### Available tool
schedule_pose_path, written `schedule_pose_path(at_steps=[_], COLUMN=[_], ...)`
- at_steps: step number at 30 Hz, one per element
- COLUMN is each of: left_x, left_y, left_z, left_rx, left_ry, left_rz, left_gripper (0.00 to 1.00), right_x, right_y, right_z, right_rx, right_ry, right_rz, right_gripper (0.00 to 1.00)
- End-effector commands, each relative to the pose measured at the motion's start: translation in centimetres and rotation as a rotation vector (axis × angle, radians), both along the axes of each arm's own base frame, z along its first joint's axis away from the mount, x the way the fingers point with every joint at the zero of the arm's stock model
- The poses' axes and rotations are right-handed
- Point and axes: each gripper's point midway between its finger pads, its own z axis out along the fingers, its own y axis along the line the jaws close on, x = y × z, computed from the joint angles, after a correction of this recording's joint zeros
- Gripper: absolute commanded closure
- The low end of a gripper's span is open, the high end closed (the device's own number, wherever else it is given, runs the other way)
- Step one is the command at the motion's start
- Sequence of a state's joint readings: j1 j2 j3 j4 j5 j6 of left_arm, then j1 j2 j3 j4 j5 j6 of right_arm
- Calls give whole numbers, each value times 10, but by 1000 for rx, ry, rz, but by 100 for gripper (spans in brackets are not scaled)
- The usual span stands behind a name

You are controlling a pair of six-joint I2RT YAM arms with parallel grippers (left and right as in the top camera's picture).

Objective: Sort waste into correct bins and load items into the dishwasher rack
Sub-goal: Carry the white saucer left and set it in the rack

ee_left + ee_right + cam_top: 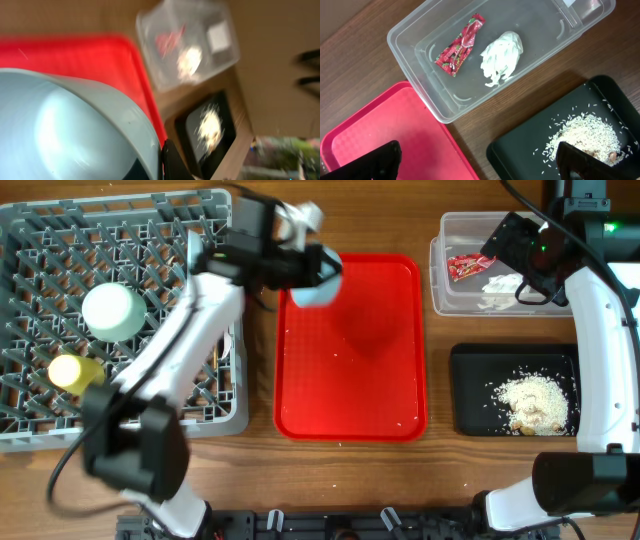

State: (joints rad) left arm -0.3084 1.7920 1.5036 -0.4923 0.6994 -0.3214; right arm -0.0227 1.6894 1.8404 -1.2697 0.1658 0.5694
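From my feed the bench (440, 480) is a brown wood-grain top, and I count four things sitting directly on it. The grey dishwasher rack (60, 435) takes up the left end and runs off the left edge of the overhead view. Just beside its right wall lies the red tray (350, 380), in the middle of the bench. At the right end I see the clear tub (460, 298) on the far side and the black tray (470, 380) on the near side, with a strip of bare wood between them. Both stand near the red tray without touching it.
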Motion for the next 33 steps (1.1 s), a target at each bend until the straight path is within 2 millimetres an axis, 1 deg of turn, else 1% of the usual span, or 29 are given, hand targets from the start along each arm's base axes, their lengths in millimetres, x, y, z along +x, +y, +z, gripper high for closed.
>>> schedule_pose_path(at_steps=[1, 3, 4, 6, 8, 11, 14, 17, 19, 21, 23, 25, 28, 29, 31, 33], left_x=[-8, -7, -7, -2, 0, 1, 5, 5, 5, 6, 10, 16, 26, 31, 36, 40], left_y=[35, 63, 76, 112, 142, 186, 241, 288, 315, 346, 371, 388, 412, 427, 440, 452], left_z=[79, 105, 113, 125, 132, 137, 138, 136, 130, 118, 106, 95, 70, 51, 34, 22], left_rx=[-68, -78, -78, -83, -112, -161, -151, -138, -133, -134, -151, -185, -216, -224, -264, -332], left_ry=[-155, -218, -235, -247, -251, -245, -257, -260, -250, -224, -214, -221, -203, -183, -180, -163], left_rz=[58, 120, 148, 241, 278, 322, 445, 555, 616, 681, 710, 699, 707, 728, 712, 709], left_gripper=[96, 96, 96, 96, 96, 96, 96, 96, 96, 96, 96, 96, 96, 96, 96, 96], right_x=[1, 1, 1, 1, 1, 1, 1, 1, 1, 1, 1, 1, 1, 1, 1, 1], right_y=[-2, -2, -2, -2, -2, -2, -2, -2, -2, -2, -2, -2, -2, -2, -2, -2], right_z=[7, 7, 7, 7, 7, 7, 7, 7, 7, 7, 7, 7, 7, 7, 7, 7], right_rx=[-20, -20, -20, -20, -20, -20, -20, -20, -20, -20, -20, -20, -20, -20, -20, -20], right_ry=[-16, -16, -16, -16, -16, -16, -16, -16, -16, -16, -16, -16, -16, -16, -16, -16], right_rz=[11, 11, 11, 11, 11, 11, 11, 11, 11, 11, 11, 11, 11, 11, 11, 11], right_gripper=[0, 0, 0, 0, 0, 0, 0, 0, 0, 0, 0, 0, 0, 0, 0, 0])
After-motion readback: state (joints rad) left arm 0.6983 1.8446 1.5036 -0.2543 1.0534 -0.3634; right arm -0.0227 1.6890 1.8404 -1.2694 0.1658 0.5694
